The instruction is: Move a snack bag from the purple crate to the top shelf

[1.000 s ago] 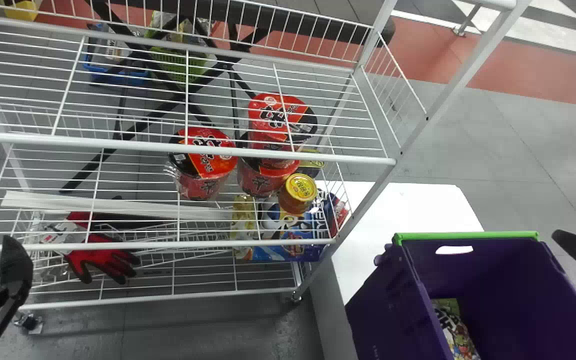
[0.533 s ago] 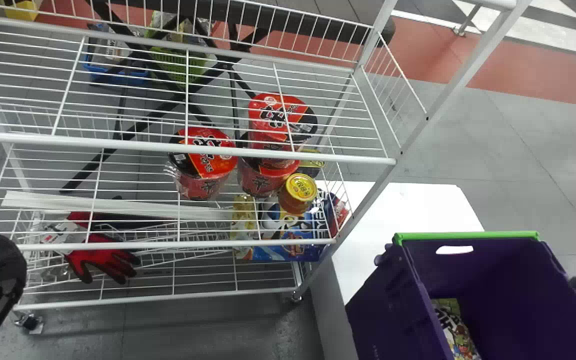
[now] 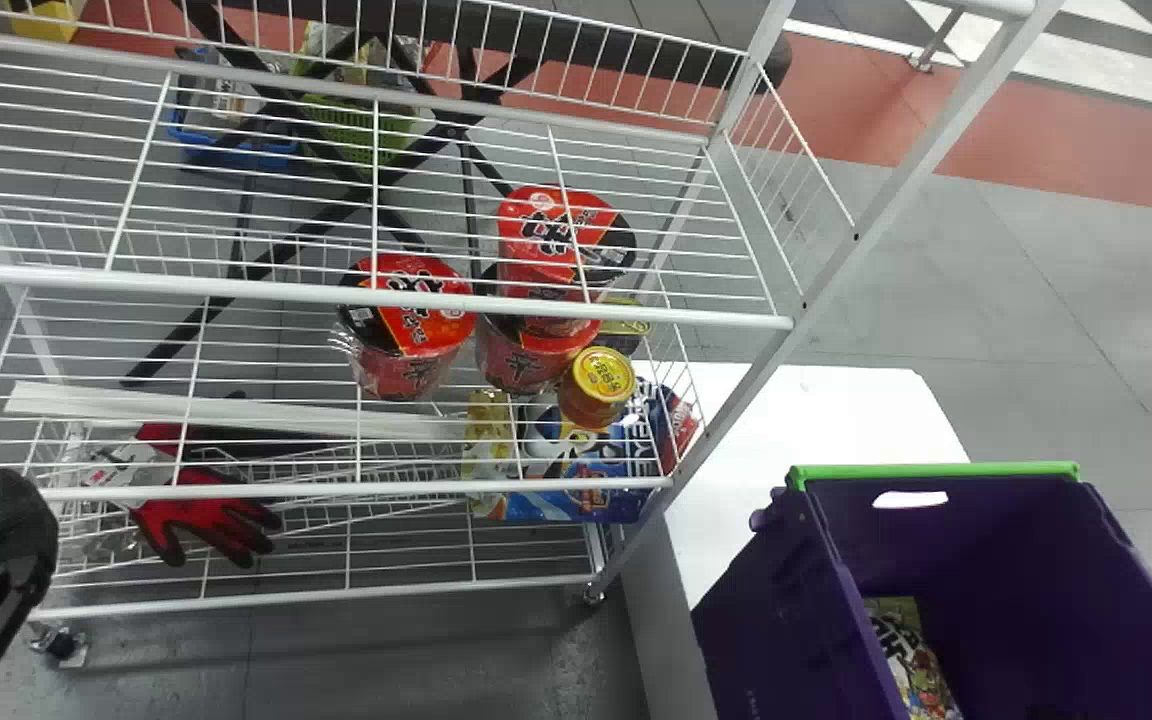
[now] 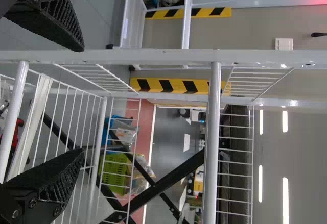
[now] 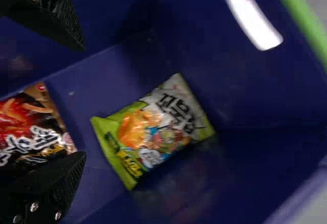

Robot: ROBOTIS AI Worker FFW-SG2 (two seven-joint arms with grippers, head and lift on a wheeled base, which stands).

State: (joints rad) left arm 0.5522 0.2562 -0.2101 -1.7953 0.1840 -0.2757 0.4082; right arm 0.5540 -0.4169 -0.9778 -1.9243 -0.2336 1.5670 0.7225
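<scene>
Ahead of the right gripper [image 5: 84, 101], its fingers spread, lies the green snack bag [image 5: 156, 132]

My right gripper [image 5: 84, 101] has left its place by the right side of the purple crate [image 3: 766, 620] and now points inside; my left gripper [image 3: 24, 530] sits slightly farther left.

Grey floor [image 3: 1016, 300] with red band [image 3: 1016, 135], bright strip lights [image 4: 285, 198]
</scene>
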